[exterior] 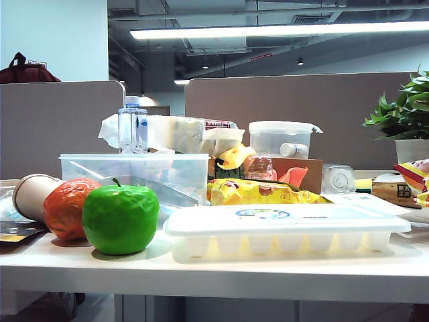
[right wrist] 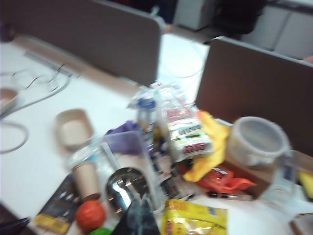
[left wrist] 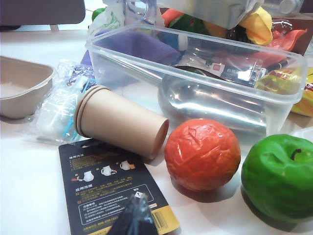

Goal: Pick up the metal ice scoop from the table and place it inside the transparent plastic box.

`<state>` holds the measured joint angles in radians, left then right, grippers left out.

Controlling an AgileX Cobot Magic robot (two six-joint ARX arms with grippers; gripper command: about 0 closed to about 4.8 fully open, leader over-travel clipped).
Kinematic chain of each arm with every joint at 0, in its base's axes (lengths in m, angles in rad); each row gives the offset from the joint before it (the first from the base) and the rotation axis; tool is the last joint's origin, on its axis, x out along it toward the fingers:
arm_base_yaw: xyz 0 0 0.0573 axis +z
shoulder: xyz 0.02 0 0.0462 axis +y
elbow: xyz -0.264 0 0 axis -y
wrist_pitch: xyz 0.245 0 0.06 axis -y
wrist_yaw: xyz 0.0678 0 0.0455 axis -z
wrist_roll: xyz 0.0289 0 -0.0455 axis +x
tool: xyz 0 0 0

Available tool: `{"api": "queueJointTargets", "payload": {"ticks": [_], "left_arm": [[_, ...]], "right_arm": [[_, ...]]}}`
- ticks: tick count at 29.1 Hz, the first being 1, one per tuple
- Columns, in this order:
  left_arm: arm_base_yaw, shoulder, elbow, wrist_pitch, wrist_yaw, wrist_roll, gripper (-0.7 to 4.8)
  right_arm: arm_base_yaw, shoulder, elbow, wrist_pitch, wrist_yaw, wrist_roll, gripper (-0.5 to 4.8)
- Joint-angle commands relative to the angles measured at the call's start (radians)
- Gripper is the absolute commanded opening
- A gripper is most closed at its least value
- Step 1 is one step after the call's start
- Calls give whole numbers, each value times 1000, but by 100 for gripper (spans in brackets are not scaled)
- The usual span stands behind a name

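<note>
White table, green apple, orange ball, ice-cube tray, transparent plastic box

Blurred throughout in the right wrist view. Beside the transparent plastic box: green apple cut off at the frame edge. Left gripper mostly cropped, jaws unreadable; right gripper likewise.

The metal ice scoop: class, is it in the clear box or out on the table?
In. The left wrist view shows the scoop lying inside the box, behind its clear wall; the right wrist view agrees.
</note>
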<state>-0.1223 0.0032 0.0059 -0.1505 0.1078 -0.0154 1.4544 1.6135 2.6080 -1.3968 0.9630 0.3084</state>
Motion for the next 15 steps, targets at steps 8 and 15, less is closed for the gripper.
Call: {"api": "queueJointTargets", "payload": {"ticks": [8,15], "left_arm": [[130,2,1,60,-66,4,-5],[137,2,3,226,-96,4,-5]], "right_arm": [[29,-216,-298,10,148,105,-7],[29,-369,-629,13,218,317,-7]]}}
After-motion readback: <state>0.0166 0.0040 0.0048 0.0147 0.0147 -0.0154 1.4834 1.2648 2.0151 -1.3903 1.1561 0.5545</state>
